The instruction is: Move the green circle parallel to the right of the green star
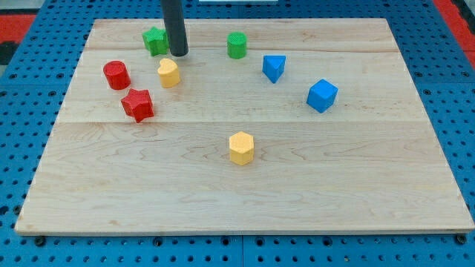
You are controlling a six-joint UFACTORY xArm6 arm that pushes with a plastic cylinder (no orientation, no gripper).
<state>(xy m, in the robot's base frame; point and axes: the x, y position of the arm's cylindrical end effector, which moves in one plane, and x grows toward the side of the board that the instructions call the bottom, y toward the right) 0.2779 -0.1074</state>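
Observation:
The green circle point(237, 45) stands near the view's top, a little right of centre. The green star point(155, 41) lies at the top left, partly hidden behind my rod. My tip point(179, 53) rests on the board just right of the green star and just above a yellow heart point(169, 73). The tip is well left of the green circle, with bare board between them.
A red cylinder point(116, 75) and a red star point(137, 104) lie at the left. A blue block point(274, 67) and a blue cube point(322, 96) lie at the right. A yellow hexagon point(241, 147) sits in the middle. The wooden board point(371, 185) lies on a blue pegboard.

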